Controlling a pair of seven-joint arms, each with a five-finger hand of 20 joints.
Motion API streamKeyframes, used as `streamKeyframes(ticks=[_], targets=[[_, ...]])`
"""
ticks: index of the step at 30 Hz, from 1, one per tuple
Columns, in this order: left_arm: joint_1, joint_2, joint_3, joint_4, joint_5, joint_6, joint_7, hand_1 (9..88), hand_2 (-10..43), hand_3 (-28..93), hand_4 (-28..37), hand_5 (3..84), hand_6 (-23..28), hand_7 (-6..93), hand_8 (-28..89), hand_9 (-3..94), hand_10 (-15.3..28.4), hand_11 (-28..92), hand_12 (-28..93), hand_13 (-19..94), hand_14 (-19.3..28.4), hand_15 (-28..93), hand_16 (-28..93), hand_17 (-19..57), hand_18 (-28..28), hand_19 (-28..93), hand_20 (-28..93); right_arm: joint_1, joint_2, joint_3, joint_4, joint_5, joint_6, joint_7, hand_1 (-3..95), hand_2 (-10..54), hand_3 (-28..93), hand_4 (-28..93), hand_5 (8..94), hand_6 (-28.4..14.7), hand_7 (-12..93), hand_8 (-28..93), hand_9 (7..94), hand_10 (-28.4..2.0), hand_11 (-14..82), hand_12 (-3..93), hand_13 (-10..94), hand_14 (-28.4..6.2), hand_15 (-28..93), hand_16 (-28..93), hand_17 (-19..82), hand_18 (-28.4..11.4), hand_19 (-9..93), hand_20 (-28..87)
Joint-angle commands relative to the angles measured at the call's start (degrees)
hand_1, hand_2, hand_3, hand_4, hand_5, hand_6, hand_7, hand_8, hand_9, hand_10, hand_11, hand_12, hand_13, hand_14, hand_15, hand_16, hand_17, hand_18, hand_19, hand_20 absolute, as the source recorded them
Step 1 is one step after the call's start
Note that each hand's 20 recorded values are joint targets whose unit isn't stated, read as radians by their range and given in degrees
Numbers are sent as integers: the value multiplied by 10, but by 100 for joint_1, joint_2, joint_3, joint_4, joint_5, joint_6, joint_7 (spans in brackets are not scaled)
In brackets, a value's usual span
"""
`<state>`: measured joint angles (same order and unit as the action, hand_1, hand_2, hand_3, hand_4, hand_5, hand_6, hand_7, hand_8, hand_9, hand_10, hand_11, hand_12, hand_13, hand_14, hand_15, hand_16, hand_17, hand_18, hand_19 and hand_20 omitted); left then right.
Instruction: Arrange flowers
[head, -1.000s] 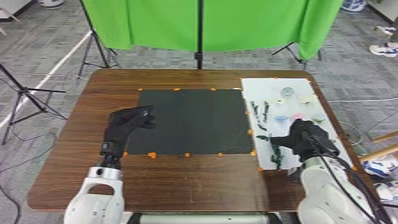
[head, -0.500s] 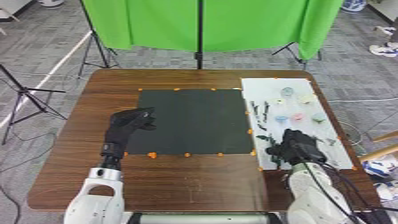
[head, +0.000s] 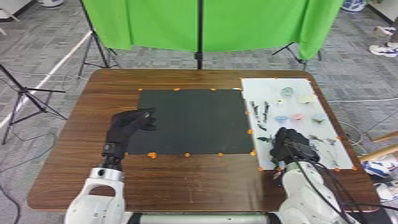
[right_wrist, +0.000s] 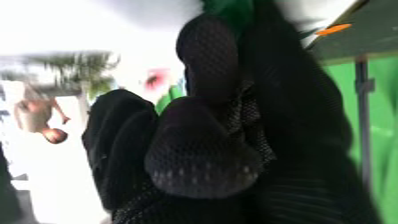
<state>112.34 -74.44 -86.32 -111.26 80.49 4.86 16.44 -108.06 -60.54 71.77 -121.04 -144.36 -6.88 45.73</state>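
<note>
My right hand (head: 291, 145) is low over the near left part of the white board (head: 273, 85), with its fingers nearly closed. In the right wrist view the right hand (right_wrist: 204, 150) has a dark green piece (right_wrist: 233, 12) beyond its fingers, and a blurred pink flower (right_wrist: 157, 77) lies farther off. Flower heads on the board include a light blue one (head: 282, 119), a pink one (head: 298, 117) and a yellow one (head: 281, 101). Dark stems (head: 265, 111) lie along its left side. My left hand (head: 131, 120) hovers at the black mat's left edge, relaxed and holding nothing.
The black mat (head: 191, 122) covers the middle of the brown table (head: 187, 182). Orange markers (head: 152, 155) line the mat and board. Behind the table hangs a green curtain (head: 160, 25), with black stands beside it.
My right hand has moved lower over the board, uncovering flower heads and leafy sprigs on its right side. The left hand has barely moved.
</note>
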Motion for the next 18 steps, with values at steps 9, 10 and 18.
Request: streamKeyframes(ticks=[9,10,18], targets=[[211,230,-141,89,-222,75,-88,439,26,476,-122,643,70,94,-47,658,156,225,142,633,188,406,-30,194,226,648,180,200,187,407,-529,1122,633,331,655,-95,519,-29,656,-47,448,275,885,-116,466,326,937,33,706,164,742,-85,932,447],[222,207,-161,84,-213,67,-84,438,26,477,-123,643,70,94,-47,658,156,225,142,633,188,406,-30,194,226,648,180,239,210,413,-573,1167,655,315,655,-95,520,-28,656,-48,448,275,885,-116,466,326,937,33,706,164,743,-86,932,448],[62,593,-111,318,-462,22,54,433,24,483,-123,642,71,93,-47,658,156,225,142,630,189,407,-29,193,226,647,179,1151,407,-151,-854,2739,1385,486,652,-95,524,-19,659,-52,449,280,887,-118,465,324,937,34,707,163,744,-85,932,447]])
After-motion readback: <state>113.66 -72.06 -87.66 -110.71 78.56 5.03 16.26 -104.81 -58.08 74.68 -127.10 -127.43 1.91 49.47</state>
